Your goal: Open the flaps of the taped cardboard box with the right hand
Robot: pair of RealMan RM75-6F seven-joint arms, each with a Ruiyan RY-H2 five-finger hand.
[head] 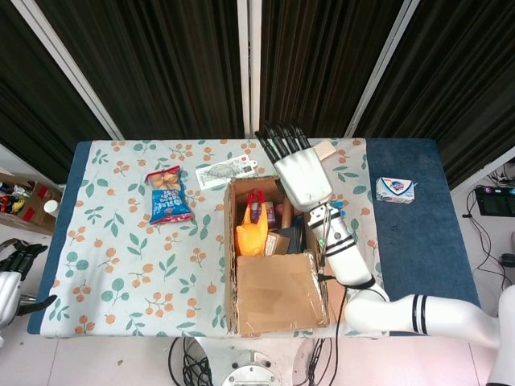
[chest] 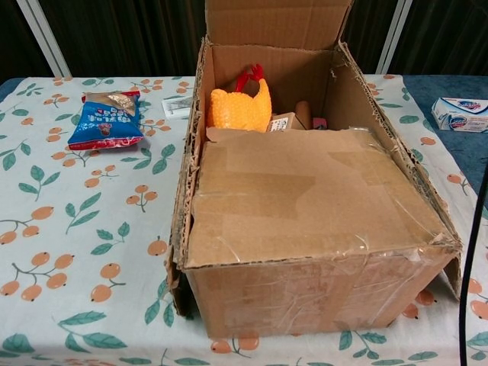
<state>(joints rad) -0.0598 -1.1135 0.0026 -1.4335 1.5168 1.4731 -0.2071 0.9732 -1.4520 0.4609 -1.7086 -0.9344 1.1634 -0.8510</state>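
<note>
The taped cardboard box (head: 273, 310) (chest: 305, 290) stands at the table's near middle. Its near flap (head: 278, 291) (chest: 305, 198), with tape across it, lies flat over the front half. In the chest view the far flap (chest: 271, 23) stands upright. The back half is uncovered and shows a yellow rubber toy (head: 251, 233) (chest: 240, 107) and small packets. My right hand (head: 296, 169) reaches over the box's far right edge with its fingers straight and nothing in it; the chest view does not show it. Low at the table's left end, off its edge, my left hand (head: 14, 277) holds nothing.
A blue snack bag (head: 167, 197) (chest: 105, 120) and a white packet (head: 228, 171) (chest: 177, 107) lie left of the box. A soap box (head: 395, 189) (chest: 461, 113) sits on the blue cloth at right. A black cable (chest: 473, 252) hangs at the right edge.
</note>
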